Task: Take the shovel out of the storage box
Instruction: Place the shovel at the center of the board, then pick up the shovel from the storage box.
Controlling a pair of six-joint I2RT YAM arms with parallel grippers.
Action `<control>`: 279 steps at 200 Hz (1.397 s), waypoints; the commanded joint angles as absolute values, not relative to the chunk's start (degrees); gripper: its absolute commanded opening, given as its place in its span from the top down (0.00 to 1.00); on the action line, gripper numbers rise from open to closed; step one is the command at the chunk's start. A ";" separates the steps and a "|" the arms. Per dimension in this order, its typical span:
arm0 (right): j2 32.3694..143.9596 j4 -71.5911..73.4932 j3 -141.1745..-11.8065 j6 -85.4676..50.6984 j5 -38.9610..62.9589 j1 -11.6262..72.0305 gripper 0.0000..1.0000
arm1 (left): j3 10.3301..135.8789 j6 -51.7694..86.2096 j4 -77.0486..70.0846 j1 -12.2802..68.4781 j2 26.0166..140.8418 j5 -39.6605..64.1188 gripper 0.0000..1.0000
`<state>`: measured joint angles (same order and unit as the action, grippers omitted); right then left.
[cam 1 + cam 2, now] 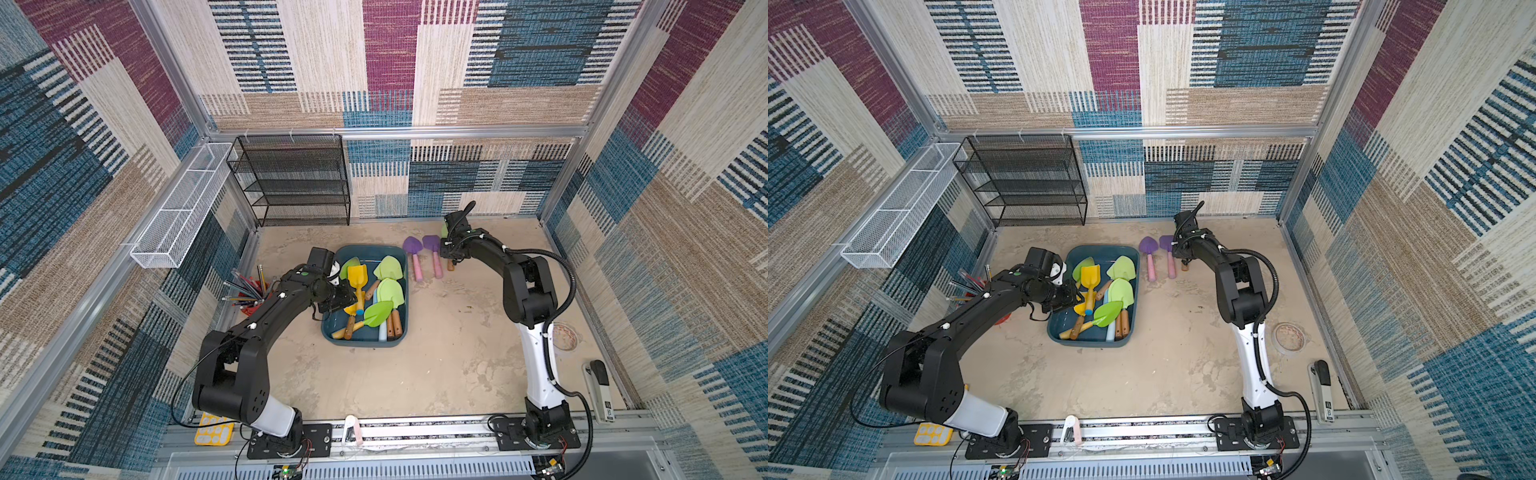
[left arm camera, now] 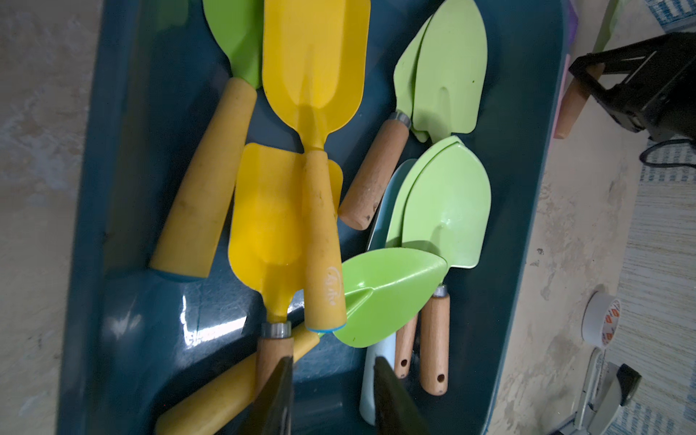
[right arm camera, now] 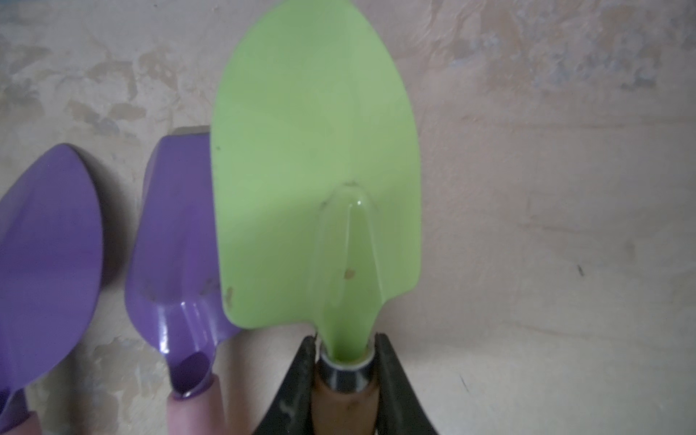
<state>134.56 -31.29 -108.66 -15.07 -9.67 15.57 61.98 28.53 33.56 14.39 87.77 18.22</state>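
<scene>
While my right gripper (image 3: pixel 346 339) pinches the wooden handle of a light green shovel (image 3: pixel 316 169) just below its metal collar, one finger on each side, I see the blade stretched out low over the sandy table (image 3: pixel 546 226). I cannot tell whether it rests on the surface or hangs just above it. Its edge overlaps the nearer of two purple shovels (image 3: pixel 177 233), which lie side by side on the table. In both top views this shovel is outside the storage box (image 1: pixel 370 248), off to the box's right. The box sits mid-table with yellow and green shovels piled inside. My left gripper (image 2: pixel 333 361) hangs over the box's left side with its fingers spread and nothing between them. One fingertip sits above the wooden handle of a yellow shovel (image 2: pixel 263 226).
</scene>
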 commanded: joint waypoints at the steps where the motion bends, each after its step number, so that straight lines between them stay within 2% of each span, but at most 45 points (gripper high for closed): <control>1: 135.73 -32.67 -109.89 -14.77 -11.32 15.50 0.71 | 61.87 28.14 32.88 14.41 88.04 18.33 0.61; 46: 136.55 -33.12 -111.04 -14.57 -11.28 15.38 0.65 | 61.87 28.21 32.85 14.41 88.26 17.93 0.61; 72: 135.94 -33.18 -111.18 -14.37 -10.62 15.38 0.50 | 62.21 28.30 32.96 14.50 88.96 17.84 0.60; 106: 132.23 -32.97 -110.25 -14.66 -9.46 15.38 0.41 | 62.92 28.39 32.97 14.57 89.89 17.51 0.60; 147: 122.77 -30.52 -104.35 -16.01 -7.34 15.39 0.39 | 64.73 27.91 34.22 15.24 91.05 15.15 0.60; 207: 108.21 -22.67 -88.09 -19.15 4.01 16.08 0.37 | 69.85 26.72 38.30 17.90 96.36 9.77 0.60; 250: 102.53 -19.51 -80.05 -19.51 7.60 16.53 0.28 | 71.99 26.32 39.71 19.98 100.07 6.84 0.60; 279: 101.19 -18.04 -76.69 -19.60 8.63 16.85 0.27 | 73.19 26.10 40.16 21.11 102.54 5.49 0.59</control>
<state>102.21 -21.63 -78.50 -18.85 6.50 16.60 72.14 27.27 38.76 20.49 101.16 7.49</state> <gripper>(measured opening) 0.723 0.405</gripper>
